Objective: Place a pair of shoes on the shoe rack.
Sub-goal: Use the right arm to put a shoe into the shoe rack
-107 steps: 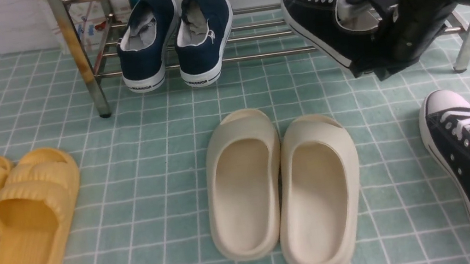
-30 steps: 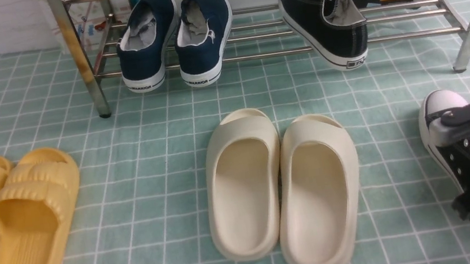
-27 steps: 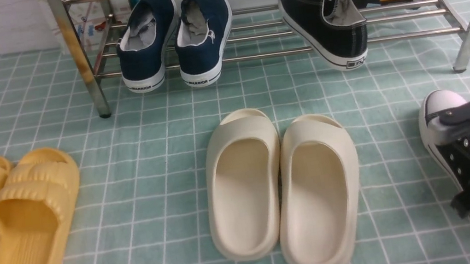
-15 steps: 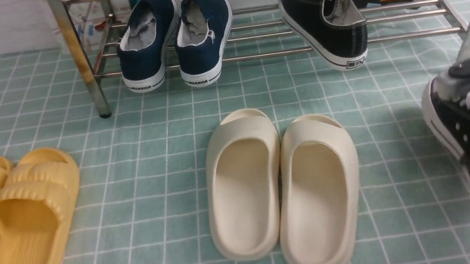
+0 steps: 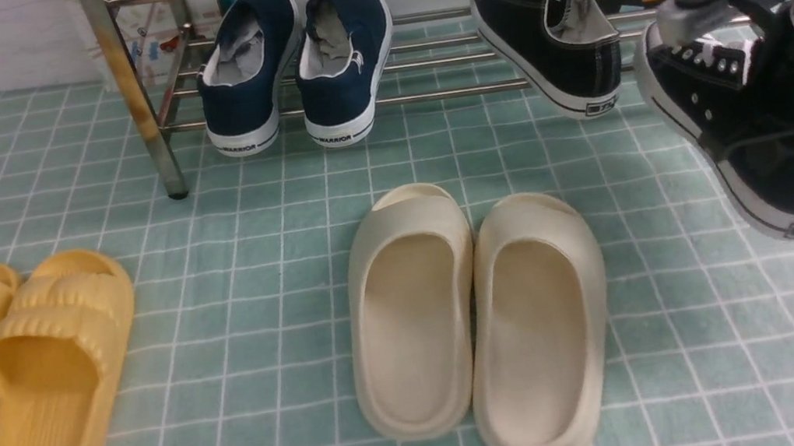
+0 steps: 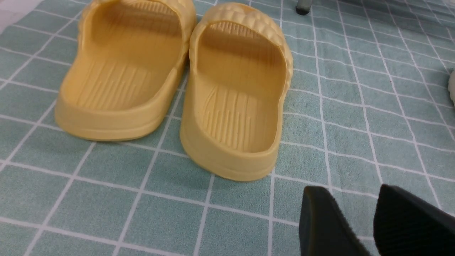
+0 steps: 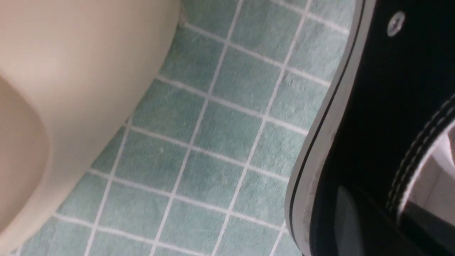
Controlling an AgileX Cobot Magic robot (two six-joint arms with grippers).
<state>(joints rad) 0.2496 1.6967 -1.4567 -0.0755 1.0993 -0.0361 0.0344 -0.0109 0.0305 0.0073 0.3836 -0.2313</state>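
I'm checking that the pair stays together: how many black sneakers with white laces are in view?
2: one black sneaker sits on the steel rack; the other is held up by the right gripper, to the right of the first.

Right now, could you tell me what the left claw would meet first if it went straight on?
The left claw would probably meet the checked cloth near the yellow slippers, though depth is unclear.
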